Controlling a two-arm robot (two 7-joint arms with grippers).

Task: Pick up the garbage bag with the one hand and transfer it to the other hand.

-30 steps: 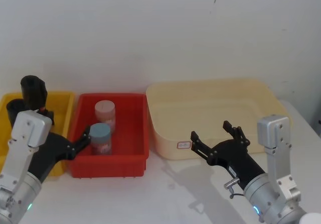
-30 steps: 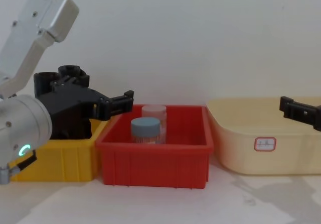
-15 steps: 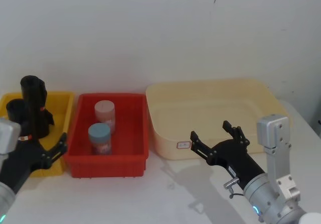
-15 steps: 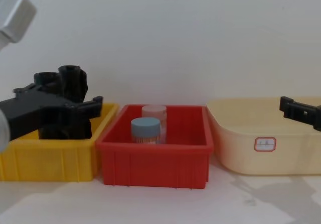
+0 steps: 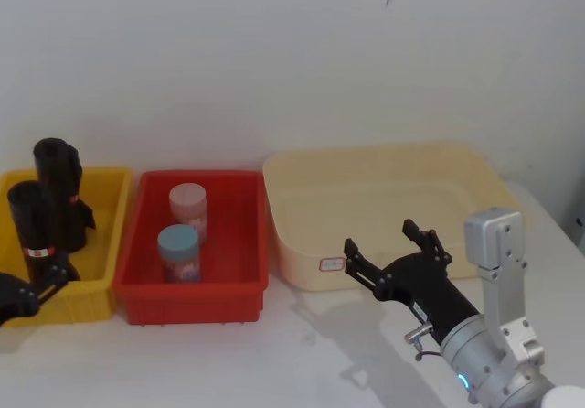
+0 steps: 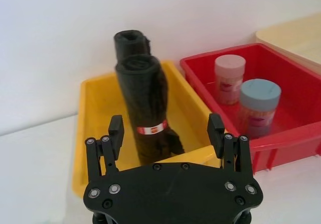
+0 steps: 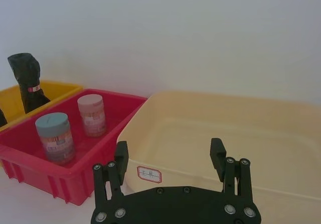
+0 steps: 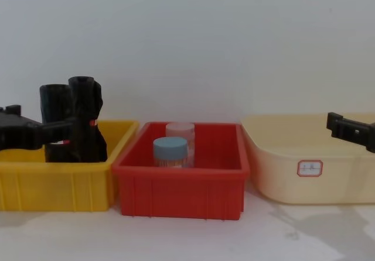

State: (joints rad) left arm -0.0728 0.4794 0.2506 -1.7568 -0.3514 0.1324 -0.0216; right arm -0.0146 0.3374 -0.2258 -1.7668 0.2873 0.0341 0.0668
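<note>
The bag (image 6: pixel 143 93) stands upright in the yellow bin (image 6: pixel 88 128) at the tabletop's left edge, just in front of a lumpier roll (image 6: pixel 131 39). The left end effector (image 6: pixel 166 128) hovers at the bin's near wall, released, its 2 fingers spread wide and clear of the bag. The right end effector (image 5: pixel 381 239), also released, hangs before the cream tub (image 5: pixel 297 257) toward the tabletop's right edge. A red bin (image 5: pixel 201 303) holding 2 jars (image 5: pixel 180 248) sits between bin and tub.
</note>
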